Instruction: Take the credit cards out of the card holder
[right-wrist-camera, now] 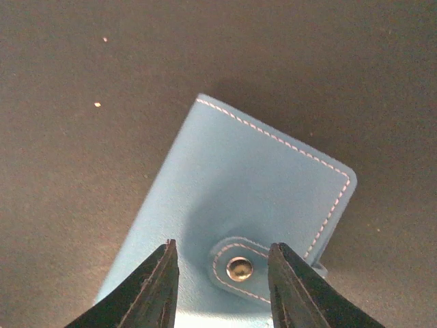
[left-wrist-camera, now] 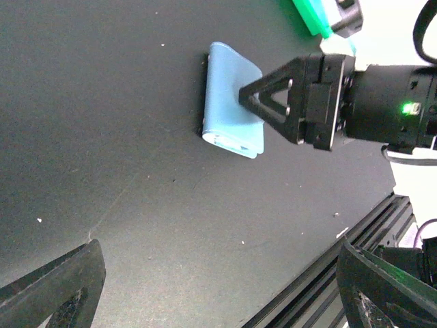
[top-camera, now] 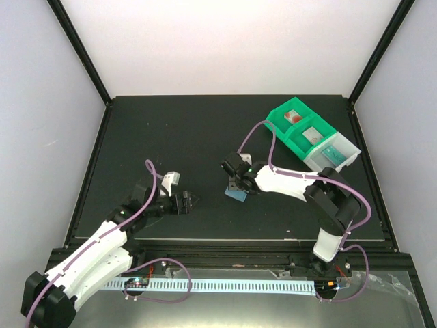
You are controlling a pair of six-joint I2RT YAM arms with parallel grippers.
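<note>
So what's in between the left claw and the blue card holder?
Nothing but bare black table lies between the left gripper and the card holder; the top view shows it.

White walls (top-camera: 225, 41) framed by black posts (top-camera: 82, 55) enclose a matte black tabletop (top-camera: 171, 130) under even light.

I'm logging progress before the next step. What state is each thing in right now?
Light blue folding card holder: closed, snap tab fastened, lying on the table.
Right gripper: open, fingers either side of the snap tab.
Left gripper: open, holding nothing.
Green plastic compartment bin: holds a whitish card with red mark.
</note>
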